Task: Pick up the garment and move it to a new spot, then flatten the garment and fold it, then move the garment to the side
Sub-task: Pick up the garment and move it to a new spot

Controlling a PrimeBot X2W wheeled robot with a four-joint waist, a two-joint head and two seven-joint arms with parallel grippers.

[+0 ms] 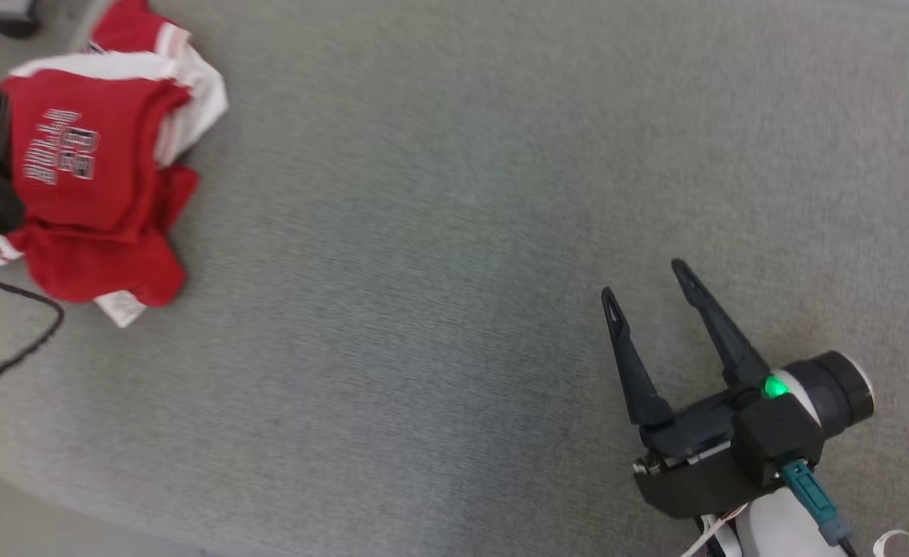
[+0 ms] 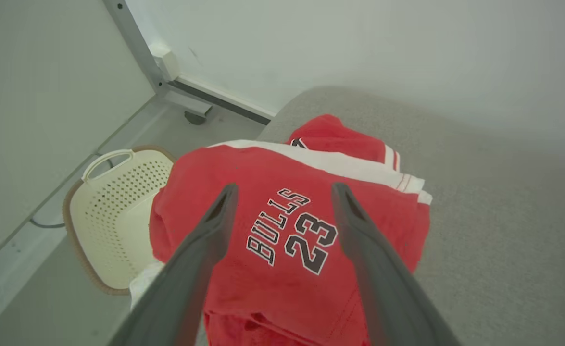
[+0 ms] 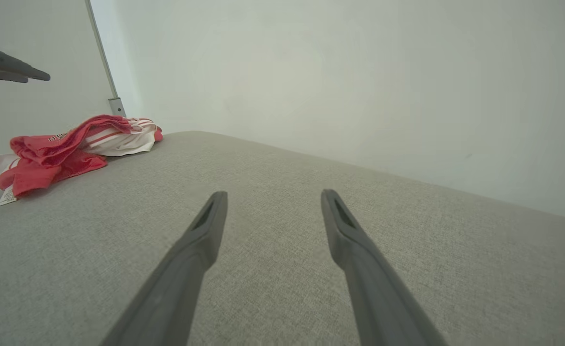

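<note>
Two tools were open, and neither one held anything. The left tool (image 2: 284, 187) hung with its fingers spread wide above the red and white garment (image 2: 282, 269). In its own view, one finger sat on each side of the words BULLS 23. From the right wrist view it looked to be up in the air, not touching the cloth. The right tool (image 1: 643, 278) was spread too, well apart from the garment, over the bare grey desk (image 1: 454, 232).

The garment lay in a loose heap of layers at the far left corner of the desk, near the edge. A cream basket (image 2: 119, 211) stood on the floor beside that corner.

I think the fold and the move to the side were still to come, so much was left. The layers looked a bit messy, with a white tag (image 1: 121, 308) poking out.
</note>
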